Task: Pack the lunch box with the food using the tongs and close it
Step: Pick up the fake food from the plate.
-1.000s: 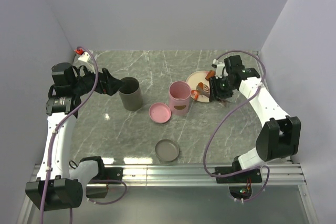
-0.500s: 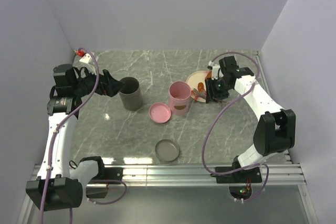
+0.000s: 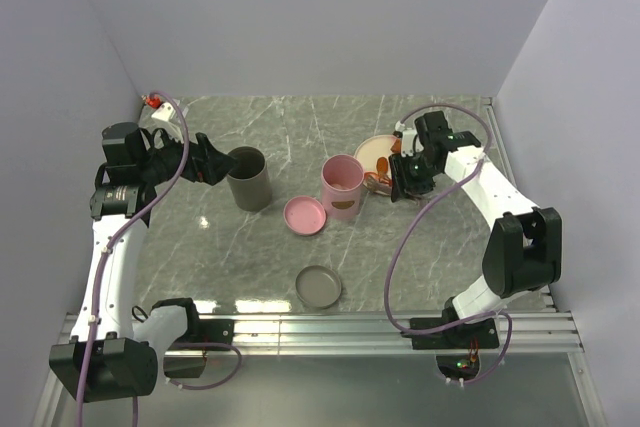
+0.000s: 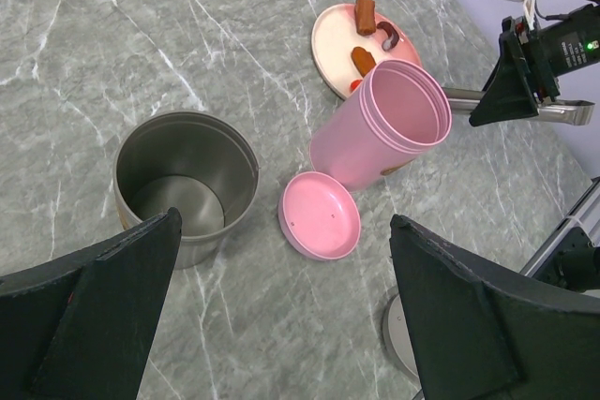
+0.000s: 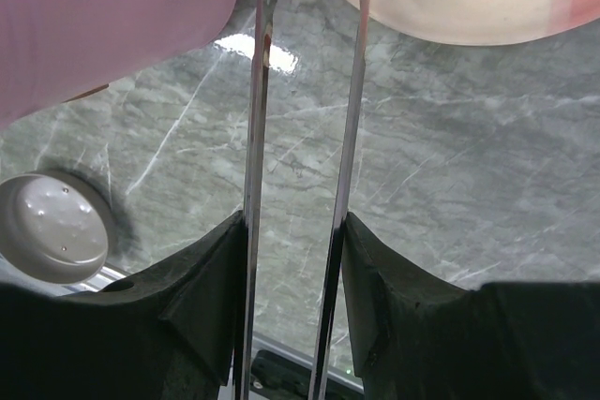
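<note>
At the middle of the marble bench [image 3: 200, 237] the lunch box [image 3: 342, 185] stands upright and open, its pink lid [image 3: 304, 215] lying flat just beside it on the near-left. Just behind it and to its right sits the plate [image 3: 371, 149], with three pieces of the food [image 4: 365, 14] on it and a further red-orange bit at its near edge, close to the box. The tongs [image 5: 253, 185] reach toward that bit with a gap between their two arms. Their tips run out of the wrist view at the plate's edge, so whether a piece is already pinched cannot be told. The right tool [image 3: 403, 175] is clamped on the tongs' arms from outside, squeezing them part-way. The step in hand looks like taking a piece off the plate. It would go best with the tips straddling the piece across its width, a slow, firm squeeze so the sausage does not slip out, and a lift that clears the box rim before moving over the opening. The right arm is folded, elbow out to the right, wrist turned back toward the box. The left tool [image 3: 215, 164], fingers wide apart and holding nothing, hovers beside the grey canister [image 3: 249, 178], its arm raised along the left side.
</note>
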